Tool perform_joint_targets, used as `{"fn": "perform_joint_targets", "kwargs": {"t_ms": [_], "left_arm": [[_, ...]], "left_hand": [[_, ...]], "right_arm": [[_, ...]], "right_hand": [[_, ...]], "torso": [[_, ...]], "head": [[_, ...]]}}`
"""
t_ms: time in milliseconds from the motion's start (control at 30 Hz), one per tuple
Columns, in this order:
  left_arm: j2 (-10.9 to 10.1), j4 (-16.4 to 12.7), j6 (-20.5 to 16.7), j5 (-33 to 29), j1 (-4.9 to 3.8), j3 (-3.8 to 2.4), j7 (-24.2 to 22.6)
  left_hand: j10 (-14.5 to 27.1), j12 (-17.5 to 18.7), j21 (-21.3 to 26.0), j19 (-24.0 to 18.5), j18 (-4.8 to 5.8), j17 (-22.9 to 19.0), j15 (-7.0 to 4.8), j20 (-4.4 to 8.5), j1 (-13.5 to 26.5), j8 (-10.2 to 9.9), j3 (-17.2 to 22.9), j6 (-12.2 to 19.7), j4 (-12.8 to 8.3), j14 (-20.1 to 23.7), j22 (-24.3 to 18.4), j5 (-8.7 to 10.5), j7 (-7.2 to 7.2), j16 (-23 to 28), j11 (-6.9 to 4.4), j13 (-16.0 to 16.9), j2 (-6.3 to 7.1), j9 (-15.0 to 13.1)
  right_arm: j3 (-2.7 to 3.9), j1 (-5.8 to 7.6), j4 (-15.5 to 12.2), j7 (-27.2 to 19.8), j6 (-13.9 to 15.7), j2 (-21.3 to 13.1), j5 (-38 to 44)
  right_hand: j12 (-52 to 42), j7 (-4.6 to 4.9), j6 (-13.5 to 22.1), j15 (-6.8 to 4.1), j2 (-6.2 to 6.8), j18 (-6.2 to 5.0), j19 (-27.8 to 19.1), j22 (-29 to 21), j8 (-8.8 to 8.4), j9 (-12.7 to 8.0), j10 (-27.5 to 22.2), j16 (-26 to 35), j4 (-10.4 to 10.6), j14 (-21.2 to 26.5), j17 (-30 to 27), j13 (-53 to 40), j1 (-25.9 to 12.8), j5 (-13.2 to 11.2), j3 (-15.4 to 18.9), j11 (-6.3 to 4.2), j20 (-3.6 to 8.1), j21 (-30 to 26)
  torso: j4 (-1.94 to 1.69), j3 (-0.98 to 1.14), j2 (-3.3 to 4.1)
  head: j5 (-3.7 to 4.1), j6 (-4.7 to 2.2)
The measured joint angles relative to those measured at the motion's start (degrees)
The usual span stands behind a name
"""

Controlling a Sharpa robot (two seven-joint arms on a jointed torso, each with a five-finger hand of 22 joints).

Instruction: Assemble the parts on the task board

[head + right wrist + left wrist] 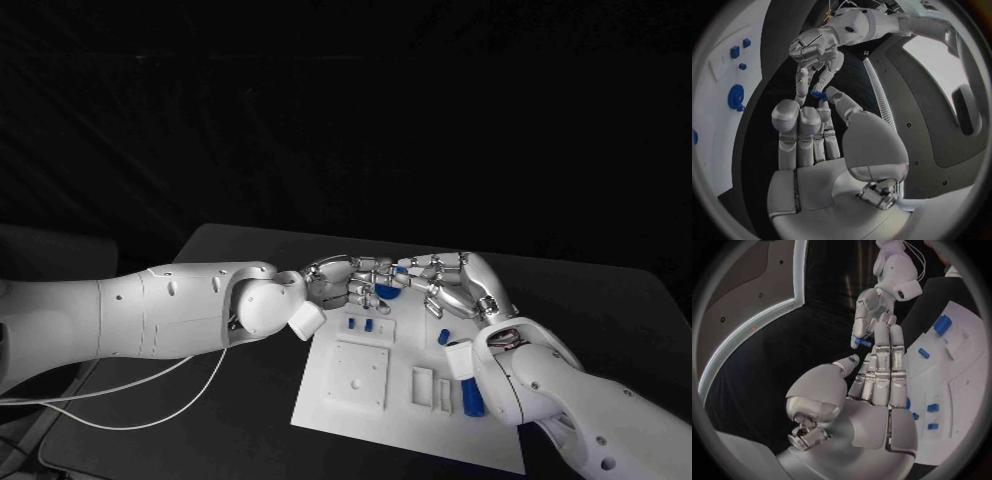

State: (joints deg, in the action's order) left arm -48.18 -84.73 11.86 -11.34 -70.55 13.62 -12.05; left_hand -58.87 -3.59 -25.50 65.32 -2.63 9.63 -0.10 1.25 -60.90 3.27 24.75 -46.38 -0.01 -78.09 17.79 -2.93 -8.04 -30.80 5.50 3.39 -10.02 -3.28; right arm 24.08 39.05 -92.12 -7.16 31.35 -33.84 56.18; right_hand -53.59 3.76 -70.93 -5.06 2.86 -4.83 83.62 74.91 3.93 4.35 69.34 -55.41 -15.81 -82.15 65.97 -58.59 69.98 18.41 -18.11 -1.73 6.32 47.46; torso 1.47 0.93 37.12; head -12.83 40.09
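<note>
Above the far edge of the task board (378, 420), the left hand (335, 280) and right hand (454, 285) meet fingertip to fingertip around a small blue part (819, 94). The right hand's fingers actually grasp it. More blue parts (366, 325) lie on the board, which rests on the table (606, 290).

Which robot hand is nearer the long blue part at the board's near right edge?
Right. The right robot hand is straight beyond the long blue part; the left robot hand sits farther leftward.
</note>
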Motion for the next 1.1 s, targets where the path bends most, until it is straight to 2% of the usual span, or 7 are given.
{"fn": "perform_joint_targets", "kwargs": {"t_ms": [133, 600, 1000, 1100], "left_arm": [[0.0, 0.0, 0.3, -0.3, 0.00, 0.00, -0.1], [-0.2, 0.0, 1.0, -0.6, 0.05, 0.04, -0.2], [-0.5, 0.1, 1.1, -0.7, 0.06, 0.05, -0.1], [-0.5, 0.1, 1.1, -0.7, 0.06, 0.05, -0.1]], "left_hand": [[-0.8, 0.0, 0.0, 0.0, 0.00, 0.0, -0.21, 0.00, 1.0, 0.0, 3.2, -1.8, -0.5, -0.2, 0.4, 0.00, -0.31, 0.0, 0.04, 0.0, 1.02, -0.1], [-3.3, 0.0, 0.0, 0.0, 0.00, 0.7, -0.51, -0.01, 1.7, 0.2, 5.2, -7.1, -1.5, -0.9, 1.0, 0.00, -0.40, -0.7, -0.04, 0.0, 1.20, -0.4], [-4.3, 0.0, 0.0, -0.2, 0.00, 2.0, -0.51, 0.20, 1.7, 0.2, 5.8, -7.7, -2.1, -0.9, 1.9, 0.00, -0.24, -3.8, 0.02, 0.0, 1.20, -0.4], [-4.3, 0.0, 0.0, -0.2, 0.00, 2.2, -0.19, 0.20, 1.7, 0.2, 6.0, -7.7, -2.6, -0.6, 2.1, 0.00, -0.27, -4.2, 0.02, 0.0, 1.20, -0.4]], "right_arm": [[0.01, 0.00, 0.2, 0.0, -0.1, 0.1, -0.1], [0.10, 0.04, 0.9, -0.5, -0.6, 0.2, -0.6], [0.15, 0.04, 1.1, -0.7, -1.0, 0.1, -0.7], [0.15, 0.04, 1.2, -0.7, -1.1, 0.1, -0.7]], "right_hand": [[0.0, 0.00, 0.0, 0.00, 0.00, 0.00, 0.0, 0.0, 0.00, 0.0, 0.0, 0.0, 0.0, 0.0, 0.0, -0.1, 0.0, 0.3, 0.0, 0.00, 0.00, 0.0], [0.0, 0.00, 0.0, 0.00, 0.00, 0.01, 0.0, 0.0, 0.00, 0.0, 0.0, 0.0, -0.2, 0.0, 0.0, -0.1, 0.0, 0.3, 0.2, 0.00, 0.00, 0.0], [0.0, 0.00, 0.0, 0.03, -0.24, 0.00, 0.0, 0.0, -0.17, 0.0, 0.0, 0.0, -0.2, 0.0, 0.0, -0.1, 0.2, 0.2, 0.2, 0.00, 0.00, 0.0], [0.0, 0.00, 0.0, 0.04, -0.24, 0.00, 0.0, 0.0, -0.17, 0.0, 0.0, 0.0, -0.2, 0.0, 0.0, -0.1, 0.2, 0.2, 0.2, 0.00, 0.00, 0.0]], "torso": [[-0.01, 0.00, 0.00], [-0.05, -0.05, -0.02], [-0.02, -0.03, -0.03], [-0.01, -0.03, -0.03]], "head": [[-0.01, 0.01], [0.10, -0.14], [0.01, -0.24], [-0.02, -0.25]]}}
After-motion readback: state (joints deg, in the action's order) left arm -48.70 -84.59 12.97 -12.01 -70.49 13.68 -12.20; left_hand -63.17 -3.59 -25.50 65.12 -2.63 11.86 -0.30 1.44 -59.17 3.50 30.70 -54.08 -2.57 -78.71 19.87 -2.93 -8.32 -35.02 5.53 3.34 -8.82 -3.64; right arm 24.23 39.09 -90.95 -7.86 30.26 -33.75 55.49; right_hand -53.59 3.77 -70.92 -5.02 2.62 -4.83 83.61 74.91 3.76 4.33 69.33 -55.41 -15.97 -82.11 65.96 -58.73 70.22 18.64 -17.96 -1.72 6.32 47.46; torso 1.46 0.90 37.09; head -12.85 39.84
